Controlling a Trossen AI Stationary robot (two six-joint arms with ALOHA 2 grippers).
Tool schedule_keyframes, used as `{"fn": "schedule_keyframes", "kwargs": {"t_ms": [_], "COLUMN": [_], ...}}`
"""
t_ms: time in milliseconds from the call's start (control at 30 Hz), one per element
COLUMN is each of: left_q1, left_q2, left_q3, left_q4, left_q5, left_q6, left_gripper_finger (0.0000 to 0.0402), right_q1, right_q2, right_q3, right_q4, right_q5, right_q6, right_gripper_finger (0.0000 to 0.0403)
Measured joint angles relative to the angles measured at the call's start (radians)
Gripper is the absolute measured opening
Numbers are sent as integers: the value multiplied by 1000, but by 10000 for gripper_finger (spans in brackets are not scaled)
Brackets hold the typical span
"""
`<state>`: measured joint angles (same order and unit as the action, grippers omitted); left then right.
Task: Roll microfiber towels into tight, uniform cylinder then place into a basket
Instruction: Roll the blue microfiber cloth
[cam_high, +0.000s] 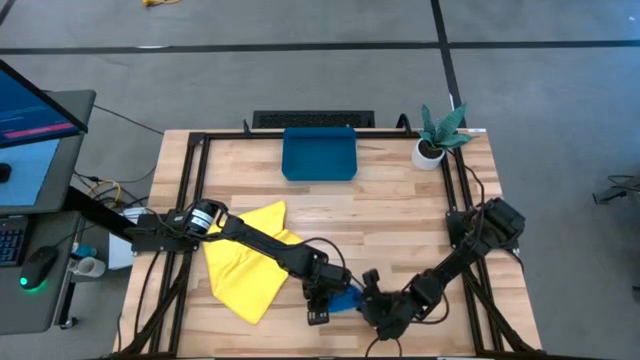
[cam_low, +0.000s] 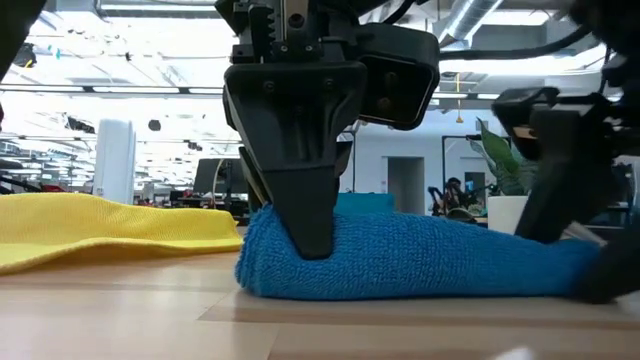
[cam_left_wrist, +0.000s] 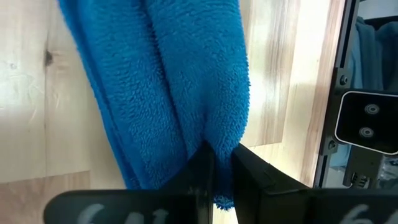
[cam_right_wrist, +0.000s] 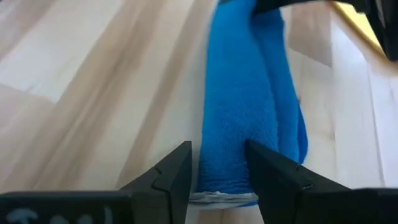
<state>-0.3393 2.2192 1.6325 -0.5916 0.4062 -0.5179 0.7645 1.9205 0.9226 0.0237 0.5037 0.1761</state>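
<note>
Blue towel (cam_low: 420, 255) rolled, lying near the table's (cam_high: 400, 215) front edge. Left gripper (cam_low: 308, 240) pinched shut on one end of it; right gripper (cam_right_wrist: 217, 171) straddles the other end, fingers apart around the roll. Yellow towel (cam_high: 245, 265) lying crumpled toward front-left. Basket (cam_high: 320, 155) at back edge, centre.

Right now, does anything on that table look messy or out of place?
Only the yellow towel: it lies crumpled and skewed on the table, under the left arm, not rolled. The blue towel is rolled; the left gripper pinches one end, the right gripper straddles the other. The basket holds nothing.
</note>
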Motion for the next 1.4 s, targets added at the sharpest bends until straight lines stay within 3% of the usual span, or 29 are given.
{"fn": "schedule_keyframes", "kwargs": {"t_ms": [167,433,767,1167,1400], "left_q1": [0,0,-1,-6,-44], "left_q2": [0,0,-5,-4,-11], "left_q3": [0,0,3,11,53], "left_q4": [0,-11,-85,-91,-175], "left_q5": [5,6,-36,-27,-192], "left_q6": [0,1,-19,11,65], "left_gripper_finger": [19,19,25,133,139], "right_q1": [-36,-93,-94,-86,-86], "right_q2": [-2,-8,-11,-9,-9], "right_q3": [1,3,2,-1,-1], "right_q4": [-12,-41,11,45,49], "right_q5": [-31,-155,-288,-324,-349], "right_q6": [97,264,540,663,695], "right_gripper_finger": [151,25,39,38,26]}}
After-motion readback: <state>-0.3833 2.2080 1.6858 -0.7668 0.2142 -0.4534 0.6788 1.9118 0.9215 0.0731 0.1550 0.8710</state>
